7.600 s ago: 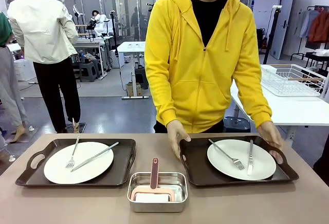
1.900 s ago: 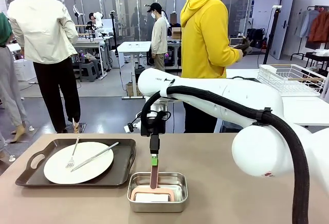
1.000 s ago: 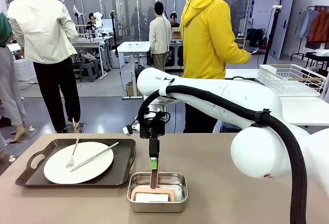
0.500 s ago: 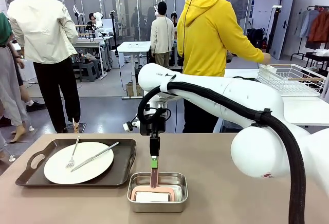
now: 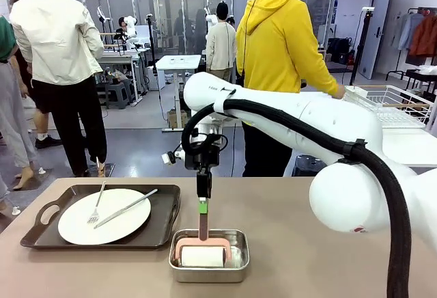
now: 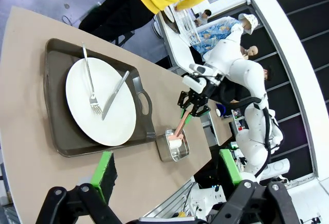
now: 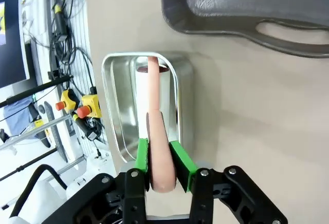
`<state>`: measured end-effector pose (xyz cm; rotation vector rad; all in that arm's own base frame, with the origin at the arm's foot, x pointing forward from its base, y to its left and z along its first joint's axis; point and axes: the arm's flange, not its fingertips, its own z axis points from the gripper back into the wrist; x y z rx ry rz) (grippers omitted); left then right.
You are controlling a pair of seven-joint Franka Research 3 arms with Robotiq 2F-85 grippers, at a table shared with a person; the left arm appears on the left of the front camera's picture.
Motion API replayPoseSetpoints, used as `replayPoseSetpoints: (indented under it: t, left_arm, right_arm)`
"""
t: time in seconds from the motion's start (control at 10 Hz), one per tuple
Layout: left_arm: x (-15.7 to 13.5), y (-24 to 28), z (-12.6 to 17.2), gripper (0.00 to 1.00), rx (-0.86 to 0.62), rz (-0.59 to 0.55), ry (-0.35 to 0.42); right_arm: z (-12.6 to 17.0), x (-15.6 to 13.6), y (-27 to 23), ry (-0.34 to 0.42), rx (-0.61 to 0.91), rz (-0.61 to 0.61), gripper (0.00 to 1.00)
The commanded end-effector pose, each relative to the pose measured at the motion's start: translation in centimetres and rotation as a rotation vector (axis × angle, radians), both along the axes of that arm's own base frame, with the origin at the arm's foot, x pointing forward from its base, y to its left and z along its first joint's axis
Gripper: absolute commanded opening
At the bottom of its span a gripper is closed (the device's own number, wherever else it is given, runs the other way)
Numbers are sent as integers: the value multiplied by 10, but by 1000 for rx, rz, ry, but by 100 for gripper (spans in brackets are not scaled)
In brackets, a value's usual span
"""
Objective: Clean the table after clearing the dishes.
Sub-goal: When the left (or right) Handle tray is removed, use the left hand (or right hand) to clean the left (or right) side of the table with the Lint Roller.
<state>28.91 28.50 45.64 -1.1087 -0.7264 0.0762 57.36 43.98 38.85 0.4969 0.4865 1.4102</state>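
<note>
You seemed mid-pickup: right gripper (image 5: 203, 206) clamped the roller handle (image 5: 203, 227) above the tin (image 5: 205, 275), left gripper (image 6: 167, 169) gaped empty; next, a straight lift.

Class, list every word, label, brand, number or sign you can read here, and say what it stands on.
No text is legible.
Small dark print on the right arm: too small to read.
Small red mark on its large joint: blurred.
No print on the pink-handled roller, steel tin, plate or tray.
</note>
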Motion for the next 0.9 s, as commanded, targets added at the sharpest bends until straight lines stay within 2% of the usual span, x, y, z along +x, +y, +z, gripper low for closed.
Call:
replayPoseSetpoints:
  t: [0.0,0.2,0.3,0.4,0.6,0.8]
  left_arm:
    - [-3,1,2,100,-7,-2,-9]
    - [-3,1,2,100,-7,-2,-9]
    - [-3,1,2,100,-7,-2,-9]
    - [-3,1,2,100,-7,-2,-9]
    - [-3,1,2,100,-7,-2,-9]
    - [-3,1,2,100,-7,-2,-9]
  right_arm:
    - [34,-40,-25,-93,-60,-121,0]
    - [65,-59,-60,-151,-96,-275,0]
    - [85,-71,-82,-196,-142,-394,0]
    - [98,-83,-100,-209,-134,-468,0]
    - [111,-113,-137,-230,-144,-622,0]
    - [119,-152,-186,-283,-175,-892,0]
